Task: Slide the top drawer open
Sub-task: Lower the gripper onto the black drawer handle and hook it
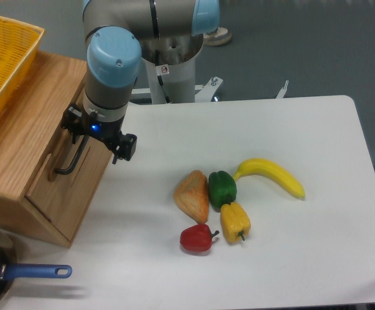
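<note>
Top drawer (77, 169) sits right under the claw (83, 137), front panel facing the white surface (304, 245), black bar handle (71, 155) just below the wrist. The claw is open by the bar, not pinched on it. If the grip's shallow it'll probably slip off mid-pull, or drag the whole cabinet (26, 148) along. Veggie pile (213, 206) is well off to the side, no worries there.
</note>
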